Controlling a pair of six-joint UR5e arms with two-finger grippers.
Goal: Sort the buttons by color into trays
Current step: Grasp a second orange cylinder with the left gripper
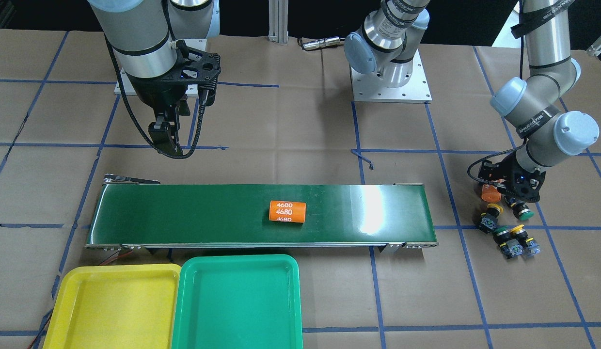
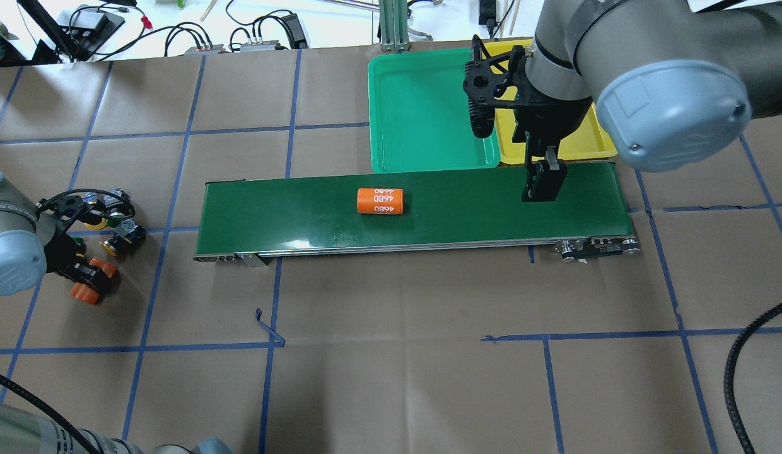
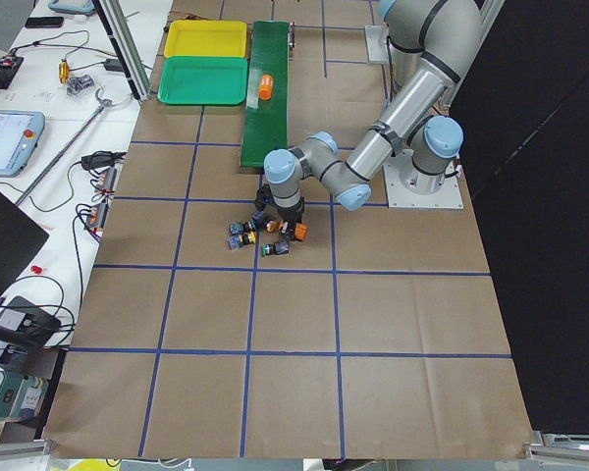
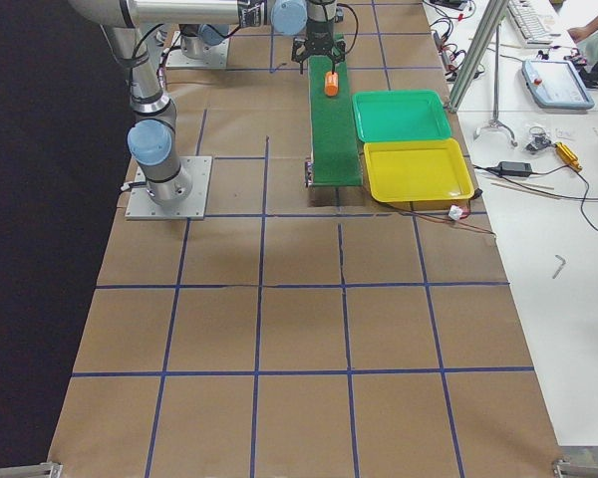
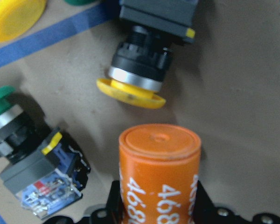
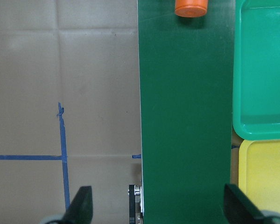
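The tabletop (image 1: 281, 121) carries the conveyor belt (image 1: 208, 213), running 9 to 3 in the front-facing view. The green tray (image 1: 237, 300) and yellow tray (image 1: 111, 305) sit at its 7 o'clock and hold no buttons yet. The right claw (image 6: 161, 203) hangs spread over the belt end, well apart from the buttons (image 1: 509, 232). The left claw (image 1: 499, 191) is nearer but seems clamped on an orange cylinder (image 5: 158, 172). In its wrist view a yellow-capped button (image 5: 140, 70) lies at 12 o'clock, with its axis 1 to 7 and its cap toward the claw.
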